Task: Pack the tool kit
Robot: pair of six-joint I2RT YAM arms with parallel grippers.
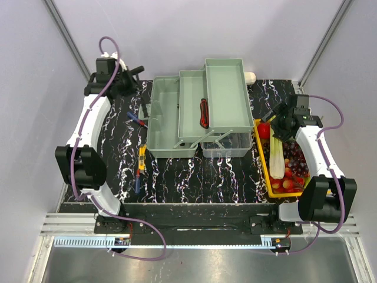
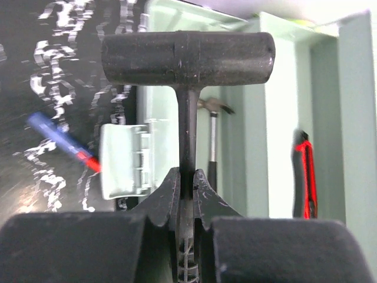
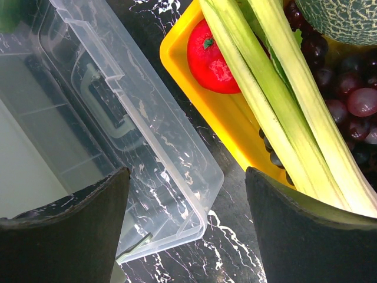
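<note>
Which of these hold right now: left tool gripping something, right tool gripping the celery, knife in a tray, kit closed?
The left tool is shut on a black T-handle. True.
The right tool grips the celery. False: it is open and empty; the celery lies in the yellow tray.
The red-and-black knife lies in a green tray. True.
The tool kit is closed. False: its trays are folded out.
</note>
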